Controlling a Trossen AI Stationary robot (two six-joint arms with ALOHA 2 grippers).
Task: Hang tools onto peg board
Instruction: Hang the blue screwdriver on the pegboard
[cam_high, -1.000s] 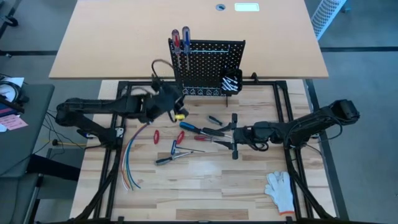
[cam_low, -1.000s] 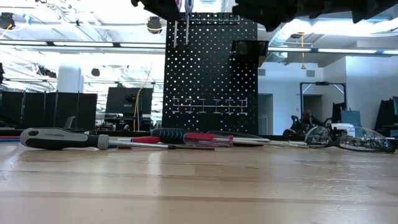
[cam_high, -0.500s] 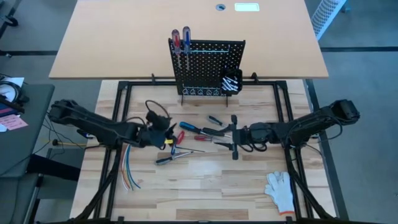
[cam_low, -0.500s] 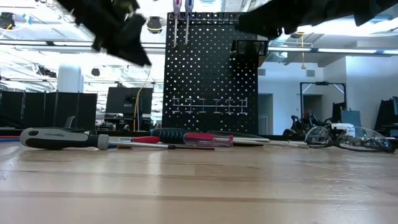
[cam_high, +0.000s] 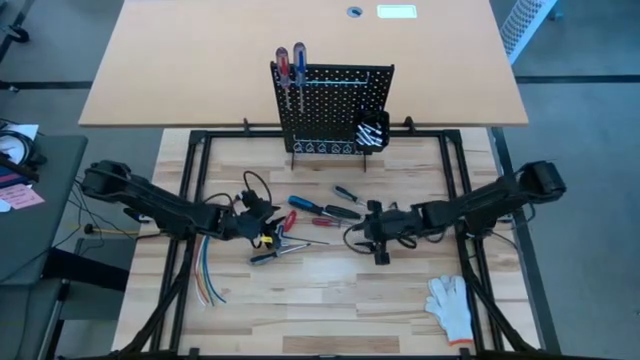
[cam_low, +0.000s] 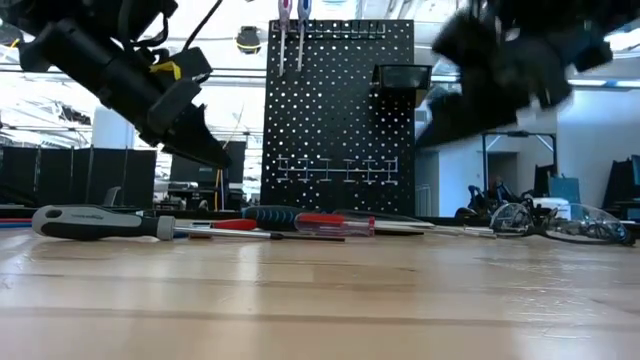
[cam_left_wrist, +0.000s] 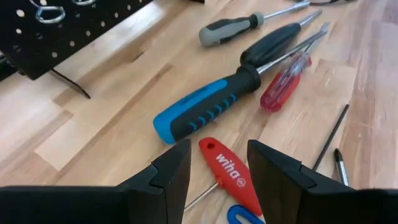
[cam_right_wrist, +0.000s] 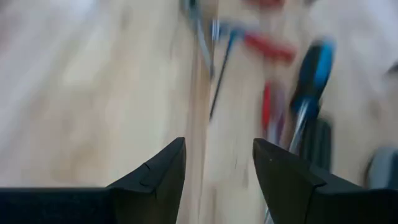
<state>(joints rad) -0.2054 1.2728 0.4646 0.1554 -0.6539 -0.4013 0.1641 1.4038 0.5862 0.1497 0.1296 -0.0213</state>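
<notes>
Left tool (cam_left_wrist: 212, 177) has dropped from the board (cam_high: 335, 105) to the desk (cam_high: 330, 300), spread over the red screwdriver (cam_left_wrist: 231, 174). Centre on the handle, then close. Right tool (cam_high: 368, 232), spread and empty, hovers right of the pile.

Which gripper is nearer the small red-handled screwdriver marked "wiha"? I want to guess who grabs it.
Left. The left gripper hovers open right over the small red-handled screwdriver; the right gripper sits farther off, across the pile of tools.

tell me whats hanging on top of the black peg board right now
Two screwdrivers, one red-handled and one blue-handled, hang at the upright black perforated peg board's upper left corner. What holds them there is hidden behind their handles.
</notes>
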